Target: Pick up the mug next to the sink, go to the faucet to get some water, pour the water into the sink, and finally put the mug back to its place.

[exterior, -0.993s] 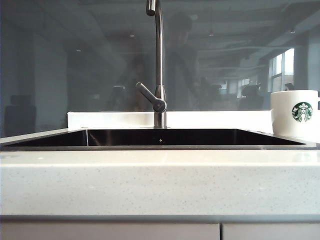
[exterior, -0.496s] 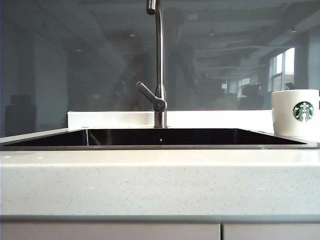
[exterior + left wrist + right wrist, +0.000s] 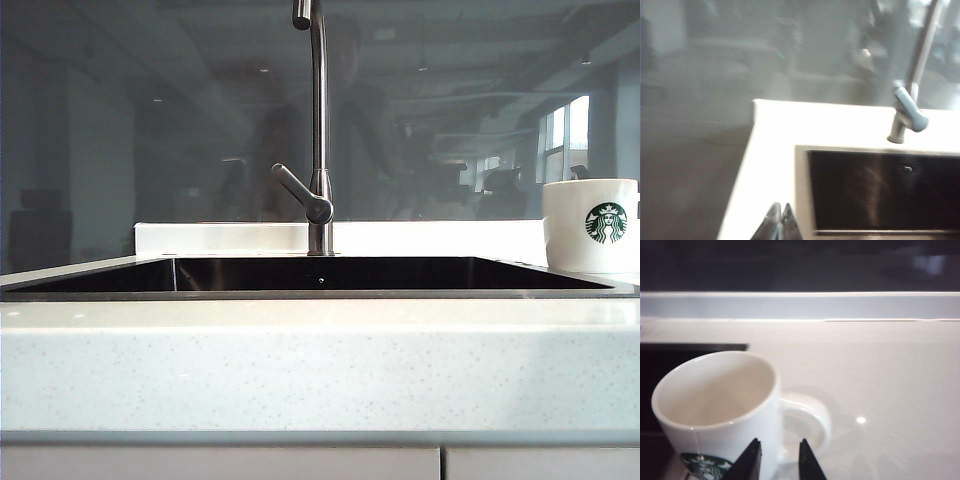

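A pale speckled stone counter (image 3: 320,365) spans the foreground, cabinet fronts (image 3: 220,463) below its edge, while a dark glossy back wall (image 3: 150,120) mirrors ceiling lights and bright windows.

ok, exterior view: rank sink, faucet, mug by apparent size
1. sink, widest, spans most of the frame
2. faucet, tall, runs out the top
3. mug, smallest, cut off at the right edge, so partly unsure

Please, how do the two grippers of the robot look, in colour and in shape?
The left gripper shows two grey, metallic-looking, pointed fingertips pressed together. The right gripper shows two black, narrow, tapered fingers with a gap between them. No cables or markings show, and the exterior view shows no arm at all.
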### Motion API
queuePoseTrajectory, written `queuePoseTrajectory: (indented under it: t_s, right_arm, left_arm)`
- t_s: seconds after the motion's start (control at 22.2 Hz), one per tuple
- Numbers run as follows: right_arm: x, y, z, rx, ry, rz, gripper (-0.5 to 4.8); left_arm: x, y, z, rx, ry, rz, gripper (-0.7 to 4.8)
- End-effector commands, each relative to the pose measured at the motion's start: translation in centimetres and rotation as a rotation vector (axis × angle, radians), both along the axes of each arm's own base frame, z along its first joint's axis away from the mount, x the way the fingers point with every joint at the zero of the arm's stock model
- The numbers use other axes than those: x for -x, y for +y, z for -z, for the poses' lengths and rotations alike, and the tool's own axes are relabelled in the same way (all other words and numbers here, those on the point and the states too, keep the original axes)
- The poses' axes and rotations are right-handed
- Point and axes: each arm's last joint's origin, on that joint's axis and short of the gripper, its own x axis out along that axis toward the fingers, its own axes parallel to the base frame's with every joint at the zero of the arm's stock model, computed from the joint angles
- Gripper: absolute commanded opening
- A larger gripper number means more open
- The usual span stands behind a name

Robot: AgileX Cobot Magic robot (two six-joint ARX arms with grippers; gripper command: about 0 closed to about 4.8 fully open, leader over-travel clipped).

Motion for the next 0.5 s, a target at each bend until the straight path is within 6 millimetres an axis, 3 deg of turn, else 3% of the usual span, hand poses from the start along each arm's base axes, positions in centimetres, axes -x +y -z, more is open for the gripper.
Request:
queuePoseTrajectory:
  t_s: [0.05,0.09,0.32,0.5]
  right_arm:
    - [-2.3,-1.0,0.1,0.01,-0.013,-0.028,1.7]
    - [-3.0,-1.3,0.4,0.025,-0.007,-0.024,2.04]
    - [-4.6,-1.9,1.2,0.054,0.012,0.01,2.04]
    - [-5.2,-2.1,2.2,0.084,0.023,0.033,2.04]
  left_arm:
    - [-3.7,-0.4,-1.5,-0.013,-0.053,0.112,-0.05]
    - [-5.1,-0.6,-1.6,-0.019,-0.048,0.148,-0.04]
    - [-10.8,-1.0,-1.8,-0.027,-0.007,0.223,-0.04]
    - [-13.9,-1.1,-1.7,-0.026,0.007,0.224,-0.04]
